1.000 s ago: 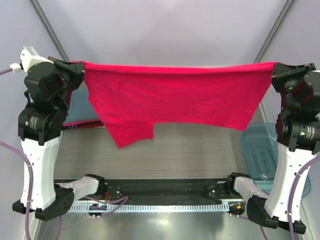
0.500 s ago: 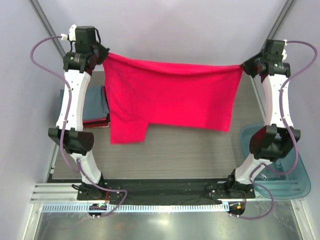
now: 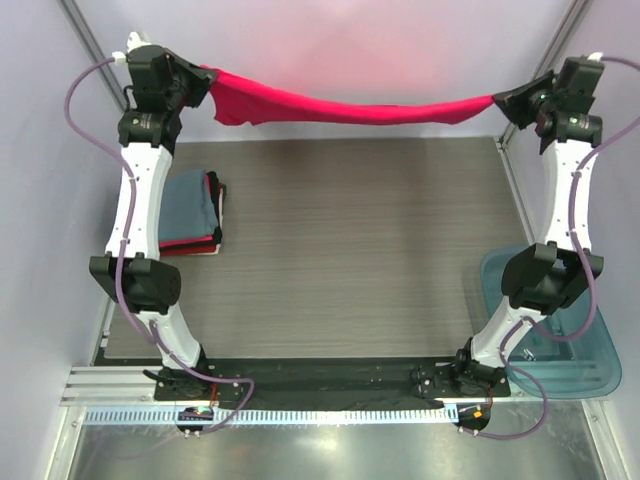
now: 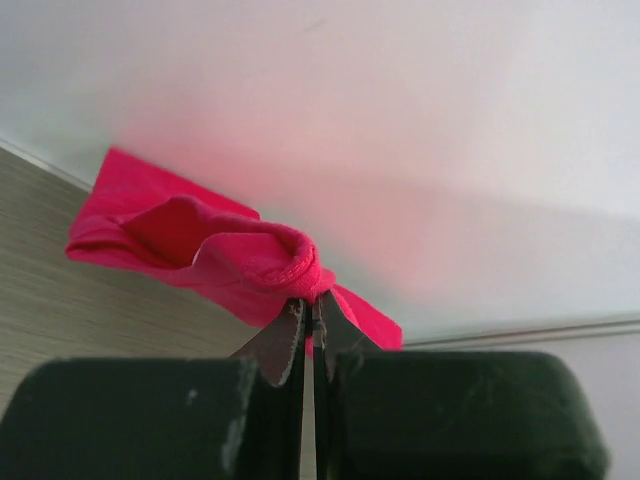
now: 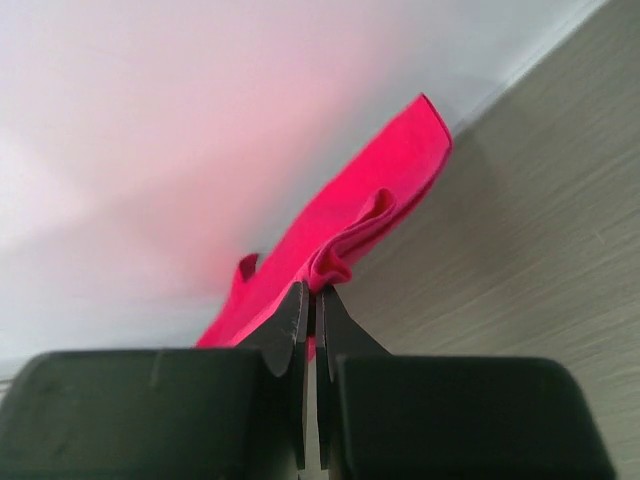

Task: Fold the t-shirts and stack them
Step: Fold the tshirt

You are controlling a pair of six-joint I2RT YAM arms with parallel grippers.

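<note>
One wide table (image 3: 350, 240) filled the middle of the overhead frame. Across the top of that frame hung the red-pink t-shirt (image 3: 350, 108), stretched corner to corner and sagging a little. A folded stack (image 3: 190, 212) lay at centre left. The left fingers (image 4: 283, 345) and right fingers (image 5: 290, 325) were each pinched shut on a bunched corner. Laying the shirt flat would likely call for lowering both ends evenly, under light tension, clear of the stack.

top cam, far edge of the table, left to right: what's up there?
left gripper, shut on one end of the shirt → red-pink t-shirt, slung in the air between the arms → right gripper, shut on the other end
</note>
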